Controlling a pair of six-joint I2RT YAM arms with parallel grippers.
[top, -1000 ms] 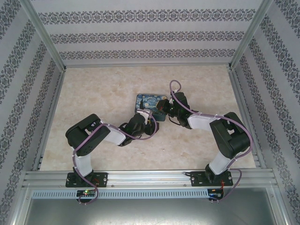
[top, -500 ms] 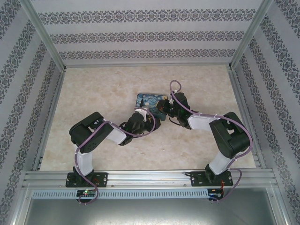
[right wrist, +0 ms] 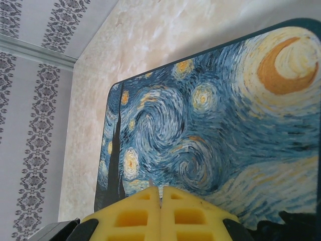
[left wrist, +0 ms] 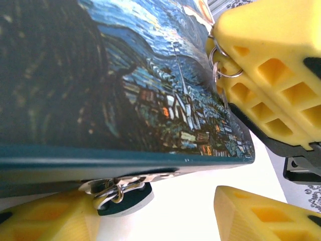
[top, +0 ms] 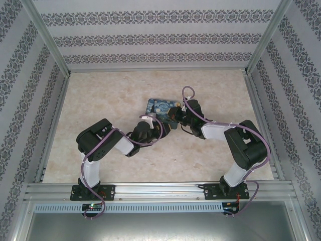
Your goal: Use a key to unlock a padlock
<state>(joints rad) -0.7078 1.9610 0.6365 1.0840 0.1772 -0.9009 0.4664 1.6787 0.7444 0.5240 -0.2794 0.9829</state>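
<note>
The tiny blue padlock (left wrist: 125,200) hangs by its silvery shackle (left wrist: 111,190) from the front hasp of the Starry Night tin (left wrist: 125,75). My left gripper (left wrist: 160,211) is open in front of that edge, and the padlock lies against its left finger (left wrist: 45,221). My right gripper (right wrist: 160,190) is shut on the key, of which a thin metal sliver (right wrist: 151,183) pokes out between the pads, above the tin lid (right wrist: 215,125). In the left wrist view a silvery key ring (left wrist: 215,64) dangles at the right gripper's fingers (left wrist: 266,75). From above, both grippers (top: 149,122) (top: 173,116) meet at the tin (top: 161,106).
The tin sits mid-table on the marbled beige surface (top: 110,95). Patterned walls (top: 150,37) and metal frame rails (top: 50,125) enclose the workspace. Both arms' elbows bend high above the table.
My left arm has pushed forward, bringing its gripper closer to the tin's near edge. The right arm has barely moved.
</note>
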